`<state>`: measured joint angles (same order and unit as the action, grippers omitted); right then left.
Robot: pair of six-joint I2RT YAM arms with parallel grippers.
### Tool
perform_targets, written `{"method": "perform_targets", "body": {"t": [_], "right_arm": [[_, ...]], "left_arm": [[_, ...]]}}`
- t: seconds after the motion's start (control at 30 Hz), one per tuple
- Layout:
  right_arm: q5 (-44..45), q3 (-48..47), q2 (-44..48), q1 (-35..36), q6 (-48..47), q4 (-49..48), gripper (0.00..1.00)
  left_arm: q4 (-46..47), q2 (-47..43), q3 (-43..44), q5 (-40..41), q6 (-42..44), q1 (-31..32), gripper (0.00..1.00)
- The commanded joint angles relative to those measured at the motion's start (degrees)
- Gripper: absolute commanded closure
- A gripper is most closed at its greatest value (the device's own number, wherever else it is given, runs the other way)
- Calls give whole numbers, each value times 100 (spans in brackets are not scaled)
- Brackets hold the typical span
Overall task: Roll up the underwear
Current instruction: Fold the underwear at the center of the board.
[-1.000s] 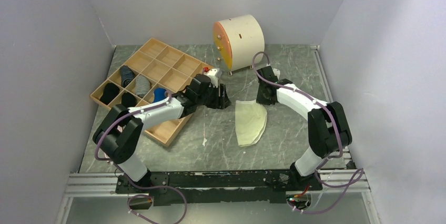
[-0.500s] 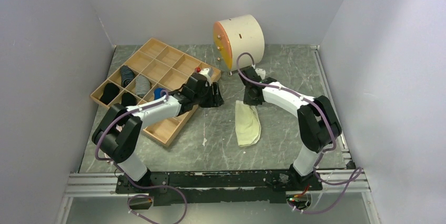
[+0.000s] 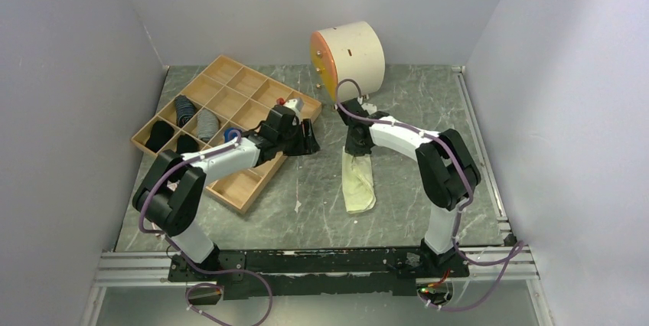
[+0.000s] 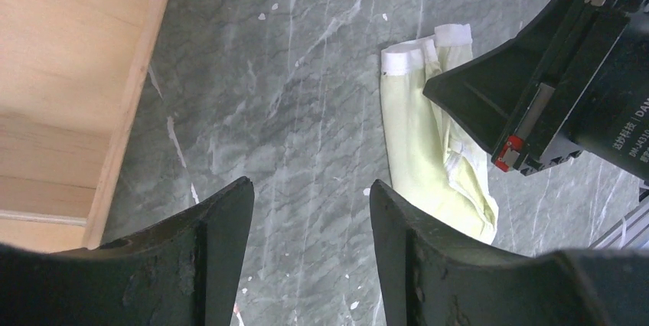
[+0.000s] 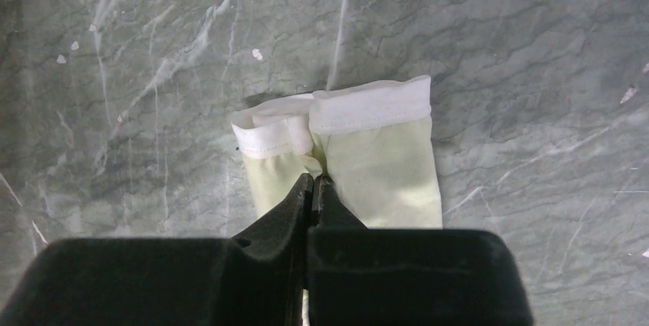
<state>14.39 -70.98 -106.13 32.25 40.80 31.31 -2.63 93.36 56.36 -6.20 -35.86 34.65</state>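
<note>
The pale yellow underwear (image 3: 359, 180) with a white waistband lies on the marble table, folded into a narrow strip. It also shows in the right wrist view (image 5: 360, 158) and the left wrist view (image 4: 428, 150). My right gripper (image 3: 357, 145) is shut, pinching a fold of the fabric just below the waistband (image 5: 315, 180). My left gripper (image 3: 308, 142) is open and empty, left of the underwear by the tray's corner; bare table shows between its fingertips (image 4: 310, 188).
A wooden tray (image 3: 252, 112) with compartments sits at the left, holding several rolled dark items (image 3: 184, 110). A cream cylinder with an orange face (image 3: 348, 52) stands at the back centre. Walls close in on three sides.
My right gripper moved left, dragging the underwear's right side over so the cloth is narrower. My left gripper drew back left toward the tray.
</note>
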Motion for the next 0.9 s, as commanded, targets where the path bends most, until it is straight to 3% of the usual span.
{"method": "perform_targets", "body": {"t": [0.0, 0.87], "right_arm": [[-105, -241, -3, 107, 124, -114, 100], [-153, 66, 259, 321, -40, -242, 99]], "left_arm": [[4, -204, -53, -92, -88, -59, 38], [-56, -178, 20, -136, -130, -99, 39]]}}
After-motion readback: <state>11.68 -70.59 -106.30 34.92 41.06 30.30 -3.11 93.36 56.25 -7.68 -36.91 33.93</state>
